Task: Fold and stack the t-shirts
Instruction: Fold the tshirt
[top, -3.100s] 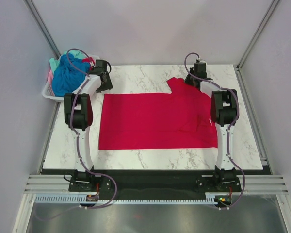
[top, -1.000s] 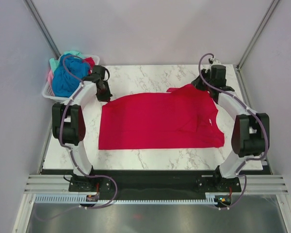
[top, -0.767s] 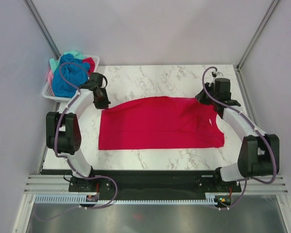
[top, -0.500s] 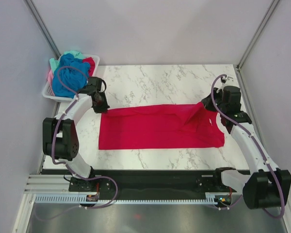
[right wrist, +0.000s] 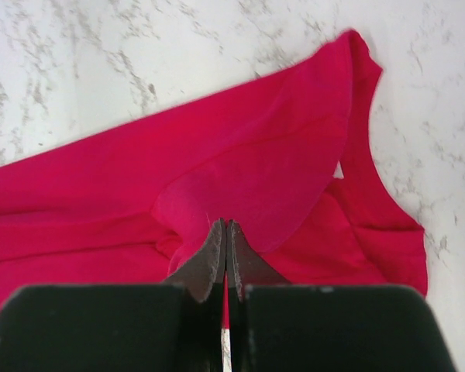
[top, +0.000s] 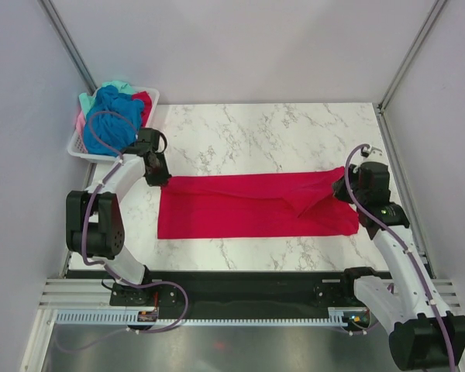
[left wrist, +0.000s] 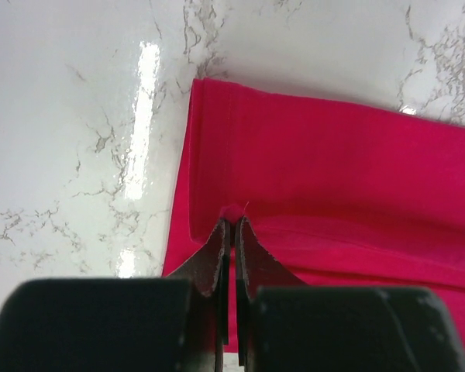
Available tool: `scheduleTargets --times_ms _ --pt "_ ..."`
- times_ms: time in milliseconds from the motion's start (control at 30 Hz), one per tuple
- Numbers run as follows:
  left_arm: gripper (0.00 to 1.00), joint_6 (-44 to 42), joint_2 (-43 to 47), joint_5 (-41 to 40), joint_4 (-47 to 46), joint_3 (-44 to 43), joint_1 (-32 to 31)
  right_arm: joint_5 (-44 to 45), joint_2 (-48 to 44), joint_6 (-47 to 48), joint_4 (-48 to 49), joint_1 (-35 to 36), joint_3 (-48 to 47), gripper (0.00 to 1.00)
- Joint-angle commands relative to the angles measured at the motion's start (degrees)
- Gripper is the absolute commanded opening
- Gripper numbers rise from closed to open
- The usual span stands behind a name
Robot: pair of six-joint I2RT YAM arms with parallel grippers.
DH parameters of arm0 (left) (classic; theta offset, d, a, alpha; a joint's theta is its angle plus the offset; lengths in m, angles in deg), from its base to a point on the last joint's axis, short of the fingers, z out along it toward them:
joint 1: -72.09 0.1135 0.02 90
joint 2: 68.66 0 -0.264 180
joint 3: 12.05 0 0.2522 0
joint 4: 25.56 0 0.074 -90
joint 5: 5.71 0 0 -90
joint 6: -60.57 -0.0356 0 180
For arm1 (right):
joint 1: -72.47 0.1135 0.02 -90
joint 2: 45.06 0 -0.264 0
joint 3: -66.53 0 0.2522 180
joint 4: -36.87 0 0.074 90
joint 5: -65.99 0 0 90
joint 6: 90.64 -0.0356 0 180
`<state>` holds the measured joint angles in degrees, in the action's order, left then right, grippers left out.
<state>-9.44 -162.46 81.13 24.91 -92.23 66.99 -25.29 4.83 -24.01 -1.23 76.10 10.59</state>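
Far edge of crimson t-shirt (top: 240, 213) now nearer, pinched by left pincer (left wrist: 231, 225), right pincer (right wrist: 226, 227)

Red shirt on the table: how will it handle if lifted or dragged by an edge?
Probably floppy: the crimson t-shirt drapes into a soft fold where the left end effector and right end effector pinch it. Likely light, since thin pinches lift its edge. On the glossy marble table it may slide and wrinkle.
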Motion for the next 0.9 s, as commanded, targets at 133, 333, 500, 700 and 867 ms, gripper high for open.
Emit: scheduleTargets --times_ms 133,333,500,700,867 --pt "0.2 -1.62 2.22 -1.77 -1.29 2.07 0.09 11.71 -4.27 -11.06 -4.12 0.05 6.84 0.03" --pt "0.82 0.31 5.9 -6.59 -1.2 2.87 0.09 14.11 -10.33 -24.43 -4.84 -0.83 14.66 0.86" --pt "0.82 0.23 7.93 -7.56 -1.64 2.78 -0.69 13.25 -10.25 -23.92 -4.41 -0.91 12.83 0.86" --pt "0.81 -1.71 6.26 -8.54 -1.55 1.46 -8.07 7.96 -6.48 -20.83 0.6 1.45 11.59 0.81" --pt "0.82 -1.27 1.17 -3.09 -1.2 -0.2 -10.01 6.38 3.79 -22.06 6.4 5.15 12.64 0.81"
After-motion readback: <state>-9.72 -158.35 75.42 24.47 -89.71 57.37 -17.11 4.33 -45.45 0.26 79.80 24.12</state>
